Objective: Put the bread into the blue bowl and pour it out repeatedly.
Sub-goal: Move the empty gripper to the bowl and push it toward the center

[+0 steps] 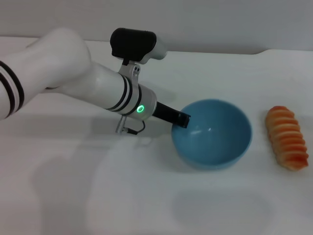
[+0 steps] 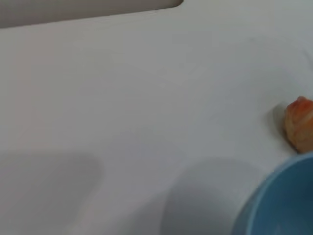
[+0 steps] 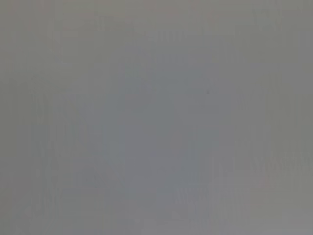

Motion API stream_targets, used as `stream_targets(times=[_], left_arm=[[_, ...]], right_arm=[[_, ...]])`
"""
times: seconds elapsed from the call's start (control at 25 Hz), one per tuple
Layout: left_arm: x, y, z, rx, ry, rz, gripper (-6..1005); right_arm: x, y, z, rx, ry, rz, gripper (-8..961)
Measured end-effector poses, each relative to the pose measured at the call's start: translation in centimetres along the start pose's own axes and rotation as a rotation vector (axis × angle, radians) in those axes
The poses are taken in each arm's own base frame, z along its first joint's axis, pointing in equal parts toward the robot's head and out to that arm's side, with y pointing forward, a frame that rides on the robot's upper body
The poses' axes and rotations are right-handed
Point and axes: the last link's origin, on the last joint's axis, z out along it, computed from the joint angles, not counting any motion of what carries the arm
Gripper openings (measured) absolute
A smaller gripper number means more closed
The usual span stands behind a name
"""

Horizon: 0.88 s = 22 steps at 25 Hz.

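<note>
The white desk (image 1: 98,196) carries the blue bowl (image 1: 215,137) near its middle. The left end effector (image 1: 180,119) is closing on the bowl's rim. The bread (image 1: 287,138) lies apart, towards the desk's right edge.

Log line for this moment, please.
left gripper: at blue bowl rim | bread: on table, right of bowl | bowl: empty | right arm: not in view
</note>
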Motion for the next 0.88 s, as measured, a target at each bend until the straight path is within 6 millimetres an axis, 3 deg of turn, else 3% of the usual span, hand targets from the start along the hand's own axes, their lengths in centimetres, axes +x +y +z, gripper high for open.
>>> stream_targets(times=[0.32,0.64,0.88], left_arm=[[1.4,0.4,-0.1,0.023,-0.003,0.033,0],[6.5,1.3,-1.3,0.137,-0.013,0.256,-1],[7.9,1.5,-1.5,0.215,-0.018,0.329,-1]], right_arm=[[0.2,0.0,-0.2,0.000,0.006,0.008,781],[0.9,0.0,-0.3,0.005,0.054,0.008,781],[1.6,0.3,0.1,-0.016,0.122,0.042,780]])
